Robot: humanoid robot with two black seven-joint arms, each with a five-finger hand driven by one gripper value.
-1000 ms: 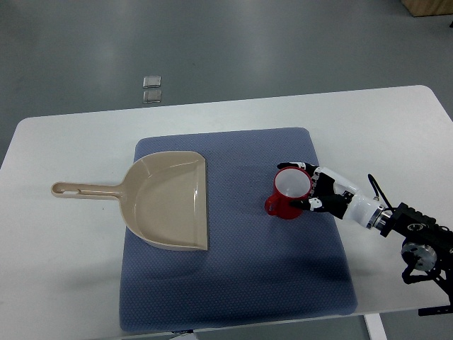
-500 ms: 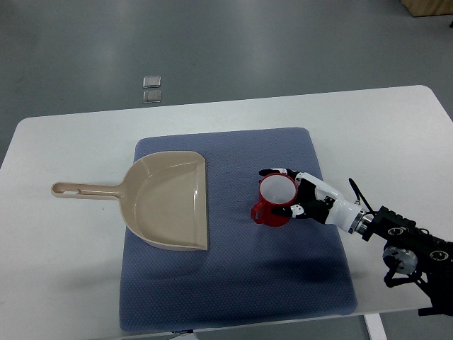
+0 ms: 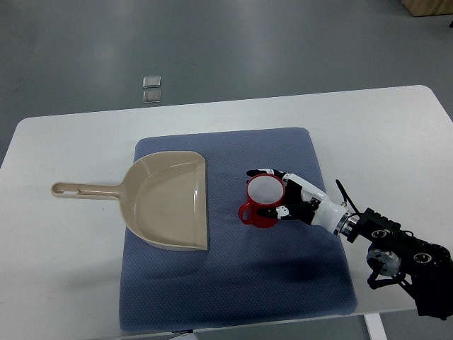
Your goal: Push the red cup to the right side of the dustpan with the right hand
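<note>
Top view | red cup [image 3: 262, 203] upright on blue mat [image 3: 283, 283], a short gap right of dustpan [image 3: 168, 200] | right hand [image 3: 291, 200] cups its right flank, fingers curled round rim, thumb below | push direction: left, toward dustpan's open edge | left arm unseen.

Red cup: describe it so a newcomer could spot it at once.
On the white table lies a blue mat. Right of the beige dustpan on it stands the red cup, white inside, the only red thing, with the right hand cupped around it.
</note>
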